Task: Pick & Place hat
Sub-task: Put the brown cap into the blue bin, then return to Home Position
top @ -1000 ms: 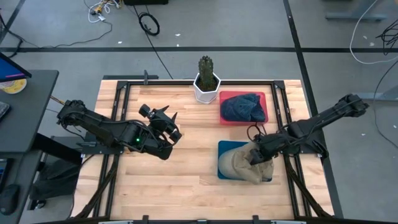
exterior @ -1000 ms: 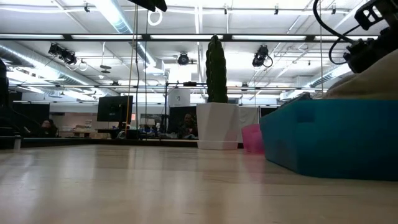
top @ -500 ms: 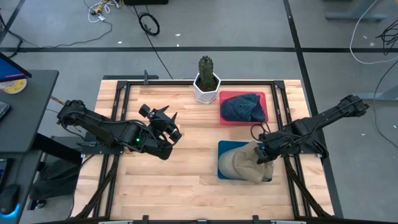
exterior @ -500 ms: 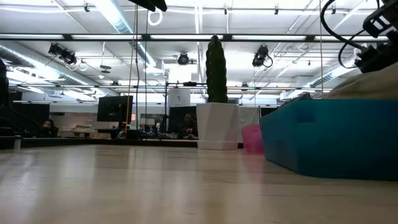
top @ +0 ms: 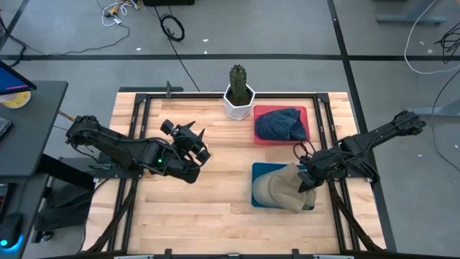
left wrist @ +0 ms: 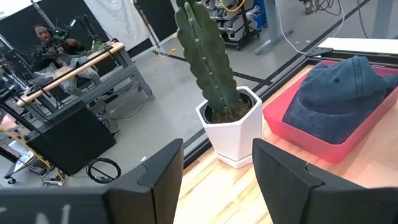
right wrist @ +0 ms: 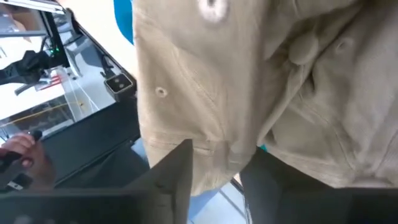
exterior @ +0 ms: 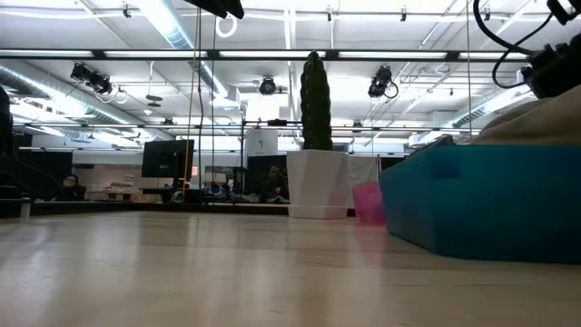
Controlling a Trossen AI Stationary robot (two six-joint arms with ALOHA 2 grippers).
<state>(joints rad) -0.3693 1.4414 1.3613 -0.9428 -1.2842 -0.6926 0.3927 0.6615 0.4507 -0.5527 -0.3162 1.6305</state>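
A tan hat [top: 282, 188] lies crown up in a blue tray [top: 259, 173] near the table's right front. It fills the right wrist view [right wrist: 249, 81] and shows above the tray's wall [exterior: 472, 204] in the low view. My right gripper [top: 305, 178] hovers open at the hat's right side; its fingers [right wrist: 174, 177] stand close over the cloth, and no touch shows. My left gripper [top: 200, 147] waits open above the table's middle left, facing the far edge [left wrist: 217, 180].
A dark blue hat [top: 280, 122] sits in a red tray [top: 257, 138] behind the blue tray, also seen in the left wrist view [left wrist: 342, 90]. A cactus in a white pot [top: 238, 92] stands at the far edge. Bare wood lies between the arms and along the near edge.
My right gripper has drawn back from over the tan hat's crown toward the table's right edge. The hat has stayed in the blue tray.
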